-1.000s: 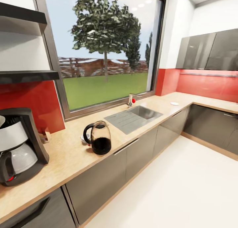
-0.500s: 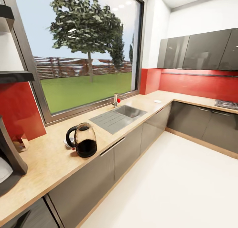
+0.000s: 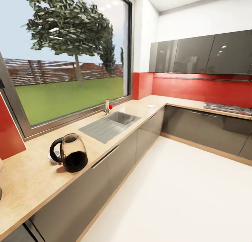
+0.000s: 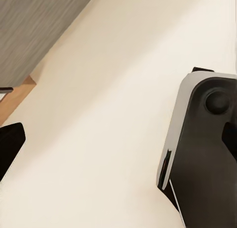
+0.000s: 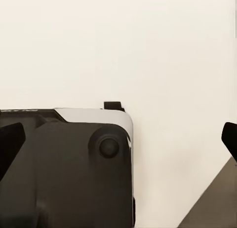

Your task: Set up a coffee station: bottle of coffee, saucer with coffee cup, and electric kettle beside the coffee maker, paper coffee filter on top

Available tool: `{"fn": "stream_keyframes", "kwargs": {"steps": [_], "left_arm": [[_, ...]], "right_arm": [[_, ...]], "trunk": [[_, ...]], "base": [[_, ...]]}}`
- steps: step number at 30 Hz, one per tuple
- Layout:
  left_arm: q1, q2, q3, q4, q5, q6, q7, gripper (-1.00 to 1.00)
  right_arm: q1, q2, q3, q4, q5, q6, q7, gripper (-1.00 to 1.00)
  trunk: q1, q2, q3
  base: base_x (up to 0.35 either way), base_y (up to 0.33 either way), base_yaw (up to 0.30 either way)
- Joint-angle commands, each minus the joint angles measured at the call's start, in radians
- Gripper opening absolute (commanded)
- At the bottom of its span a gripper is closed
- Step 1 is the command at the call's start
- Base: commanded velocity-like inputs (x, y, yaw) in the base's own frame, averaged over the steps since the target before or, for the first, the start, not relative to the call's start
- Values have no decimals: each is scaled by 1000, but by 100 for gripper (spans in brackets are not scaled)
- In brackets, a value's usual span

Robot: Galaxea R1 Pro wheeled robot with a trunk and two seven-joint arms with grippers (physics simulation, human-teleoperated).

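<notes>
Kettle stands on the desk beside a white cup; both grippers' fingers look parted and empty, leaving most steps undone.

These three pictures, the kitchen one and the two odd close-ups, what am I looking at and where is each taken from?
It is a simulated two-armed wheeled robot. The big picture comes from its head camera: a wooden countertop carries an electric kettle, a sink with a tap, and a small white disc near the corner. The close-ups come from cameras on each wrist, pointing down at the pale floor and the robot's own dark base. Dark finger tips sit at the picture edges, so each claw looks open and holds nothing.
</notes>
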Motion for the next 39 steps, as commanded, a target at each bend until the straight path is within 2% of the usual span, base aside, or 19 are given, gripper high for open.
{"fn": "stream_keyframes", "kwargs": {"steps": [1,4,9,17,23,33,39], "left_arm": [[1,0,3,-2,5,-2,-2,100],[0,-4,5,-2,5,-3,-2,100],[1,-39,2,-3,3,-4,-6,100],[0,-70,5,-4,2,1,-8,100],[-1,-74,0,-3,-4,2,-6,100],[-1,-75,-1,-5,-4,-1,-6,100],[0,-77,-2,-5,-4,-3,-6,100]], "right_arm": [[-1,1,-8,1,10,-3,-3,100],[-1,2,-9,1,10,-2,-3,100],[-1,2,-11,1,10,-2,-3,100],[-1,4,-11,1,10,-2,-3,100],[-1,7,-7,1,10,-3,2,100],[-1,8,-6,1,10,-3,1,100],[-1,8,-8,2,10,-3,1,100]], "trunk": [[1,-2,-2],[1,-2,-2],[1,-2,-2],[1,-2,-2],[1,-2,-2],[1,-2,-2],[1,-2,-2]], "base": [[0,0,-223],[0,0,-230],[0,0,-260],[0,0,-264],[24,0,-70],[271,-162,-2],[286,-209,-232]]}}
